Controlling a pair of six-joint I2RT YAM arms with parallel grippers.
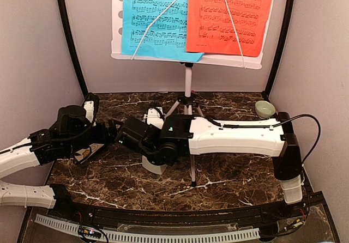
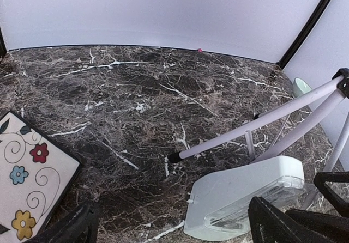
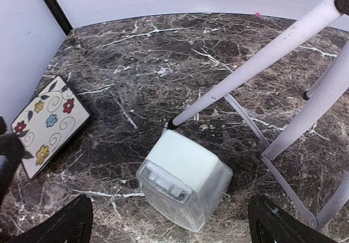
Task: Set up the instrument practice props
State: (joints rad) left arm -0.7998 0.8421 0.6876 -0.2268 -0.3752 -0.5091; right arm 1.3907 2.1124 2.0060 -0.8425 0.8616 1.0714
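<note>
The right gripper [image 3: 170,216] is spread wide and holds nothing. Its two black fingers [image 3: 60,221] sit at the bottom corners of its wrist view, with the metronome [image 3: 182,186] on the table between and below them. The left gripper [image 2: 174,224] is also wide apart and empty, and the metronome [image 2: 245,194] lies by the finger at the right of that view. In the top view the right arm [image 1: 234,137] stretches across the table and hides most of the metronome [image 1: 154,166].

Bare dark marble table [image 3: 136,63] lies open between the metronome and the floral coaster [image 3: 49,123], which sits near the left wall. A black-tipped tripod leg [image 3: 245,74] ends just beside the metronome's far edge, apart from it. More legs and thin braces crowd the metronome's right side. Pale walls close the left, back and right, with black posts [image 1: 68,41] in the back corners. A small green bowl [image 1: 265,109] sits by the right wall.

The metronome is pale grey with rounded corners and a clear front window. I cannot tell whether it stands or lies on its side. The white perforated music stand [image 1: 117,36] stands at back centre with its desk facing the arms. It carries a blue sheet [image 1: 155,19] on the left and a red-orange sheet [image 1: 229,17] on the right that overlaps the blue one's edge. A thin white wire arm [image 1: 158,18] crosses each sheet.
</note>
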